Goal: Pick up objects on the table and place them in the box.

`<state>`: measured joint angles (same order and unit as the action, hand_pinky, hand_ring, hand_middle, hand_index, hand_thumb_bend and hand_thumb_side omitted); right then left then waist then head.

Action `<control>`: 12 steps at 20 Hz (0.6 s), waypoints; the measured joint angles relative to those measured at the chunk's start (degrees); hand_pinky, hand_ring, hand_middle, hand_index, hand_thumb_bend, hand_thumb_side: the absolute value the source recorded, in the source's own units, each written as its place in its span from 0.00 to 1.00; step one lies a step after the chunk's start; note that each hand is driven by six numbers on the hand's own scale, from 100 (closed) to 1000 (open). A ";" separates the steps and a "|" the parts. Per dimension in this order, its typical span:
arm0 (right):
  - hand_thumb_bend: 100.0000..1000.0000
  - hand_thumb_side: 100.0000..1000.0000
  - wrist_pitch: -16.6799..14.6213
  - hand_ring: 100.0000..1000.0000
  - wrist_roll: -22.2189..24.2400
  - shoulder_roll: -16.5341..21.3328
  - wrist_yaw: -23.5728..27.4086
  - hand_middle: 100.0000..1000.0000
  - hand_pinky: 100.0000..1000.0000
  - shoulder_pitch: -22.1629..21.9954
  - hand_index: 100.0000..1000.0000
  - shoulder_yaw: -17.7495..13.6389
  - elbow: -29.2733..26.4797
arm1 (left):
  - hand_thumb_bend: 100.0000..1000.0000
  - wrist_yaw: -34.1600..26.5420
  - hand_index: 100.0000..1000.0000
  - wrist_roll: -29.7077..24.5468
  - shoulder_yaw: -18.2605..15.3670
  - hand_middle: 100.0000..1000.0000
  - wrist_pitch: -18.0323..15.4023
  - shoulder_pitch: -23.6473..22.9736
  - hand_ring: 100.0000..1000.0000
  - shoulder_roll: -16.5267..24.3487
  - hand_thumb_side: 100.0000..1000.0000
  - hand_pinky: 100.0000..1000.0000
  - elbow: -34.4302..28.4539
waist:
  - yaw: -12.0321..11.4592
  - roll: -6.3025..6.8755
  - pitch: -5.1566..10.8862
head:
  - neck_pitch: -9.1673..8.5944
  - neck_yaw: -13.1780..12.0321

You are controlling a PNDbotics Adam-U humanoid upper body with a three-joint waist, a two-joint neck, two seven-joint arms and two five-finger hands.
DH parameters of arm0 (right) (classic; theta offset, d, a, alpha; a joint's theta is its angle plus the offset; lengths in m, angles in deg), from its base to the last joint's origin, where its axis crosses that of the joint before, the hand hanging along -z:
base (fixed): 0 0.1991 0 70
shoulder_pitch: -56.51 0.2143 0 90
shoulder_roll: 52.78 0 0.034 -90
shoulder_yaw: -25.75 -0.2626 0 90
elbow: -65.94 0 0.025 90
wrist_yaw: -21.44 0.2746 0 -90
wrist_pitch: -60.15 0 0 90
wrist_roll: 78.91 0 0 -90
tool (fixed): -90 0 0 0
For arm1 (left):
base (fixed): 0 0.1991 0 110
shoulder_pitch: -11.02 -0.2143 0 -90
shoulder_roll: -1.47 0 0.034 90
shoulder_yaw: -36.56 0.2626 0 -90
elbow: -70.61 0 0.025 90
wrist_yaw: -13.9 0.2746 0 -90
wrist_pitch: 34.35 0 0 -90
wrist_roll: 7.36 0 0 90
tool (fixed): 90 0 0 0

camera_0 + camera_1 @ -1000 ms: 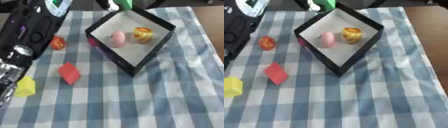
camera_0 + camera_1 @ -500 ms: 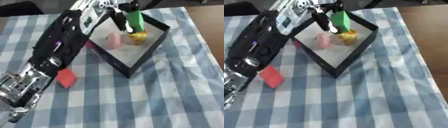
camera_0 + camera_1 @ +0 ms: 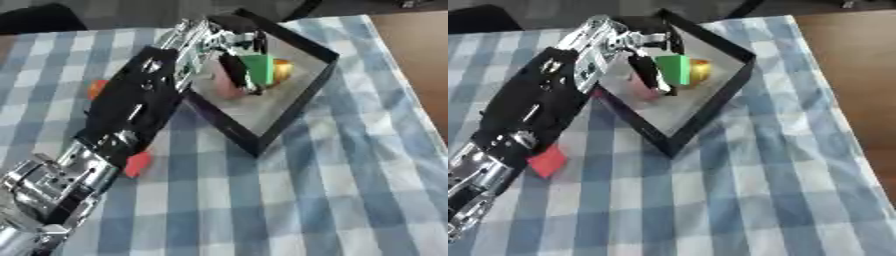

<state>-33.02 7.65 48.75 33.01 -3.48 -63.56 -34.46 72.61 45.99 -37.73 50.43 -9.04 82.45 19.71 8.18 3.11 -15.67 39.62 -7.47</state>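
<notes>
Parts of several things are covered by the left arm: the pink object in the black box shows only partly, like the red block and the orange object at the arm's edges. Left hand, reaching from lower left to upper centre, pinches a green block over the box, beside a shiny yellow-orange object. Checked blue-white cloth looks wrinkled.

Cloth tablecloth, glossy yellow obj.
</notes>
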 measured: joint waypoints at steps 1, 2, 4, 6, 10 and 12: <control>0.00 0.73 -0.38 0.78 0.04 0.01 -0.14 0.80 0.93 -0.17 0.77 -0.01 0.16 | 0.70 -0.13 0.90 -0.27 -0.23 0.78 0.17 -0.03 0.82 0.05 0.39 0.81 -0.07 | -0.05 0.00 0.00 | 0.00 0.01; 0.00 0.73 -0.67 0.78 0.08 0.03 -0.16 0.79 0.92 -0.37 0.77 -0.02 0.31 | 0.70 -0.32 0.90 -0.56 -0.48 0.78 0.37 -0.14 0.81 0.13 0.39 0.81 -0.28 | -0.12 0.00 0.00 | 0.01 0.02; 0.00 0.73 -0.98 0.78 0.02 0.18 -0.15 0.79 0.92 -0.63 0.77 -0.12 0.33 | 0.69 -1.27 0.89 -1.03 -0.86 0.78 0.78 -0.34 0.81 0.59 0.39 0.81 -1.26 | -0.32 0.00 0.00 | 0.04 0.06; 0.00 0.74 -1.01 0.78 0.00 0.56 -0.11 0.79 0.92 -0.99 0.77 -0.31 0.36 | 0.67 -3.01 0.89 -1.10 -1.36 0.77 1.21 -0.34 0.80 1.45 0.38 0.80 -2.95 | -0.67 0.00 0.00 | 0.08 0.18; 0.00 0.75 -0.89 0.77 -0.12 1.17 -0.10 0.79 0.92 -2.11 0.76 -0.37 0.54 | 0.61 -8.67 0.87 -0.59 -2.12 0.75 2.45 -0.32 0.79 3.96 0.37 0.79 -8.50 | -1.48 0.00 0.00 | 0.60 0.52; 0.00 0.75 -0.84 0.77 -0.17 1.63 -0.10 0.79 0.92 -2.81 0.76 -0.47 0.64 | 0.59 -12.46 0.86 -0.87 -2.23 0.75 3.26 -0.26 0.78 5.85 0.37 0.78 -11.41 | -2.04 0.00 0.00 | 0.96 0.60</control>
<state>-33.86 7.48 50.39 32.91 -6.29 -64.02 -33.83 60.16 45.12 -39.96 53.68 -9.30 88.31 8.31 6.14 3.11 -15.67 40.58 -6.87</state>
